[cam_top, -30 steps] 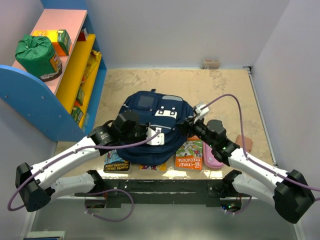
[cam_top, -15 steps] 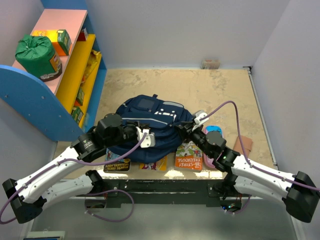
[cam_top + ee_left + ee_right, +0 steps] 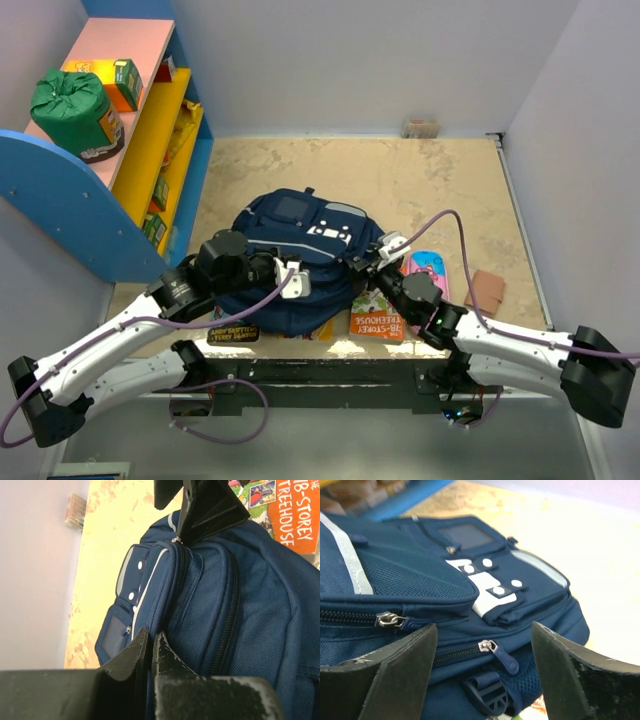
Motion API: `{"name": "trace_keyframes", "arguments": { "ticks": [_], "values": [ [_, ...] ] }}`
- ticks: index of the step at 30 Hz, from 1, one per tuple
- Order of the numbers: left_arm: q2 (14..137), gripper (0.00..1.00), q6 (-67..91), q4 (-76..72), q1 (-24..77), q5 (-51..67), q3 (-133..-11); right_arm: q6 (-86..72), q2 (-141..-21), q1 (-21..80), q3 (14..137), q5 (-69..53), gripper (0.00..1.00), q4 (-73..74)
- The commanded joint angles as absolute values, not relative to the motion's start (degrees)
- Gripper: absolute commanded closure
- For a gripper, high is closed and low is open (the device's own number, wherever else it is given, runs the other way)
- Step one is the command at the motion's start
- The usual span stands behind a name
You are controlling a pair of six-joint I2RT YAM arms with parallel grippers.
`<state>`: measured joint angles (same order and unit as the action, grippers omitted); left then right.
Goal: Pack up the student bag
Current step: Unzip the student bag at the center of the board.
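Observation:
The student bag, a navy backpack with a grey stripe and white patches, lies on the table between my arms. My left gripper is at its near left side, shut, with a sliver of blue fabric pinched between the tips. My right gripper is at the bag's right side and stands open. Its fingers straddle a zip slider with a blue pull, without touching it. A second zip slider sits on the upper seam. In the left wrist view the bag fills the centre and right of the frame.
Books stick out from under the bag's near edge: an orange Treehouse one and another. A pink pencil case and a brown item lie to the right. The blue shelf at the left holds a green sack.
My right gripper has opened wide and dropped back toward the bag's near right side. My left arm drew back to the left, and the bag shifted slightly with it.

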<state>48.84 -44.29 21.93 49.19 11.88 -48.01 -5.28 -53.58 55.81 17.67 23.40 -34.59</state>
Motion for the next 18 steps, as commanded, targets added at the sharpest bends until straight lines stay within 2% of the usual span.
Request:
{"name": "trace_keyframes", "arguments": {
  "ticks": [1,6,10,13,18],
  "values": [
    [47.2,1.00,-43.0,9.0,49.4,16.9,-49.2,-3.4,-56.5,59.8,19.4,22.8,0.18,-38.9],
    [47.2,1.00,-43.8,6.9,49.4,14.7,-49.1,-3.9,-51.5,60.9,17.5,22.0,0.21,-35.9],
    [46.8,1.00,-45.3,7.4,49.4,15.5,-48.5,-8.2,-45.3,61.5,17.1,30.2,0.30,-30.1],
    [46.3,1.00,-45.8,8.7,49.4,17.8,-48.6,-14.6,-41.5,61.5,18.7,35.8,0.32,-22.8],
    [46.2,1.00,-47.3,12.0,49.4,21.5,-49.6,-14.8,-39.2,61.5,21.4,34.4,0.31,-17.5]
  ]
}}
